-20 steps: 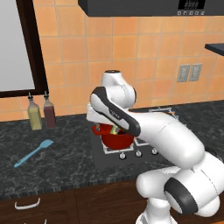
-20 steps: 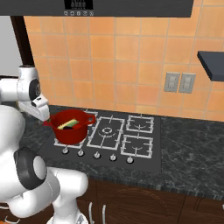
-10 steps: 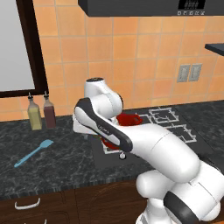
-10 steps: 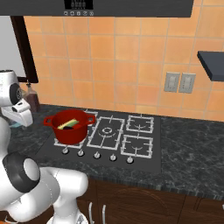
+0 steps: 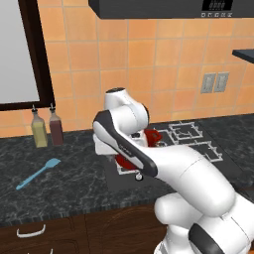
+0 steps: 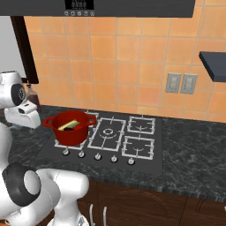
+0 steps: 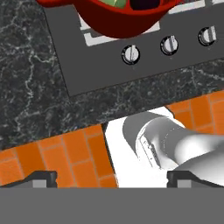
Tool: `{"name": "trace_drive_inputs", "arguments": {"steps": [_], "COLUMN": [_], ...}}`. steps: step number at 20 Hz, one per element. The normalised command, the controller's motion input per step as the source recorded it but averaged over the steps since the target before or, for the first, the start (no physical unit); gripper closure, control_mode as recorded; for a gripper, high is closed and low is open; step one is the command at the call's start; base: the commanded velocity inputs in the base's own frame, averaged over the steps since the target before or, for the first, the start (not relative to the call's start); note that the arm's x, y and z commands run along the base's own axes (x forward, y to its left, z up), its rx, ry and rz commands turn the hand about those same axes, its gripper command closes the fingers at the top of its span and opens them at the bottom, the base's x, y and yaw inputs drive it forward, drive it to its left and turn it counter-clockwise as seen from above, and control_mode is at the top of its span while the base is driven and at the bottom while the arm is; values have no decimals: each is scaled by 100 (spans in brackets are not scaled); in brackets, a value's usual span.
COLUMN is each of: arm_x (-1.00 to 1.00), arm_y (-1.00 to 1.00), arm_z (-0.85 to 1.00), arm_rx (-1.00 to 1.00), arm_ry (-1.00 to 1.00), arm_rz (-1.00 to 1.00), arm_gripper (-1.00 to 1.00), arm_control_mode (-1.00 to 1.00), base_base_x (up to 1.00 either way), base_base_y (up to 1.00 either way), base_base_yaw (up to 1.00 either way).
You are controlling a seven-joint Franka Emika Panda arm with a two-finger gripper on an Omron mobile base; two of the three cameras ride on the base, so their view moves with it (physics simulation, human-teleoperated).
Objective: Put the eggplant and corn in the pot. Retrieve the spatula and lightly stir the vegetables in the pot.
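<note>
My view: orange tiled wall [image 6: 114, 66], dark marble counter [image 5: 64, 183], dark-framed window [image 5: 20, 54] at ten o'clock, wall outlets [image 6: 181, 83] at two.

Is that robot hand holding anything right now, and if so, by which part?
Nothing. The gripper is open and empty; the spatula lies on the counter.

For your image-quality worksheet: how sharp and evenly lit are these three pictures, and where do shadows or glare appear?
Left base view: even flat light, spatula crisp. Right base view: sharp, soft sheen on the pot, no hard glare. Hand view: sharp, pot's underside shaded darker.
</note>
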Motion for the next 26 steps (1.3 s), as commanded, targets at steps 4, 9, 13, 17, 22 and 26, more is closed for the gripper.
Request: {"name": "trace_drive_inputs", "arguments": {"steps": [4, 9, 13, 17, 22, 26], "arm_x": [-37, -8, 2, 21, 16, 8], "arm_y": [-69, -6, -16, -2, -3, 17], "arm_z": [0, 0, 0, 0, 0, -1], "arm_rx": [-7, -1, 0, 3, 5, 3], "arm_ry": [0, 0, 0, 2, 1, 2], "arm_rz": [33, 27, 21, 23, 26, 23], "arm_gripper": [-100, -100, -100, -100, -100, -100], "arm_control_mode": [-100, -100, -100, -100, -100, -100], "base_base_x": [0, 0, 0, 0, 0, 0], "base_base_y": [0, 0, 0, 0, 0, 0], "base_base_yaw": [0, 0, 0, 0, 0, 0]}}
